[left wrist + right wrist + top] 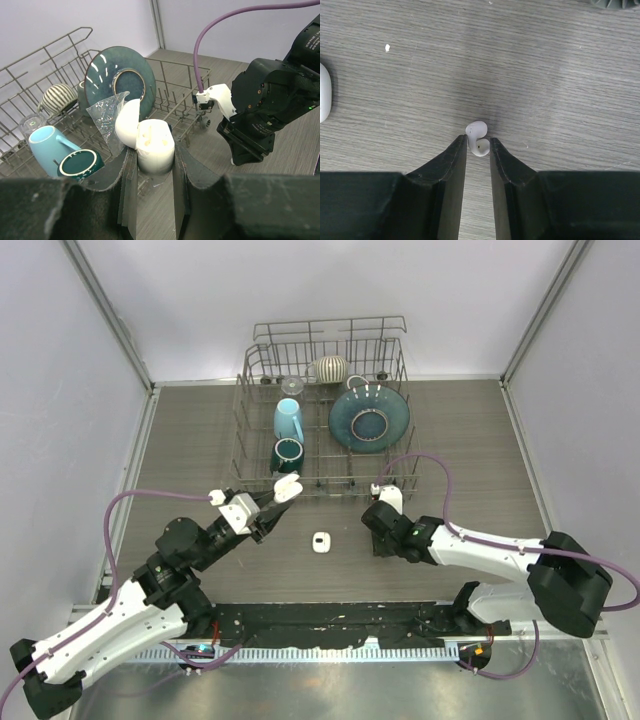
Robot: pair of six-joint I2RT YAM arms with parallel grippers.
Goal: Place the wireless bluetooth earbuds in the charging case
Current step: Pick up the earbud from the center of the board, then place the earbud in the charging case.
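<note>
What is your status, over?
Left pincer shut on open case. Right pincer pinching earbud on table. Path between looks clear.

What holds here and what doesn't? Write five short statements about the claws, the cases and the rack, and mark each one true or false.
1. The left claw grips a charging case whose lid is open. True.
2. The earbud lies in the dish rack. False: it lies on the table, between the fingertips of the right claw.
3. A closed white case lies on the table between the two arms. True.
4. The teal plate lies flat on the table. False: it stands on edge in the dish rack.
5. A light blue cup sits in the rack next to a dark teal cup. True.
</note>
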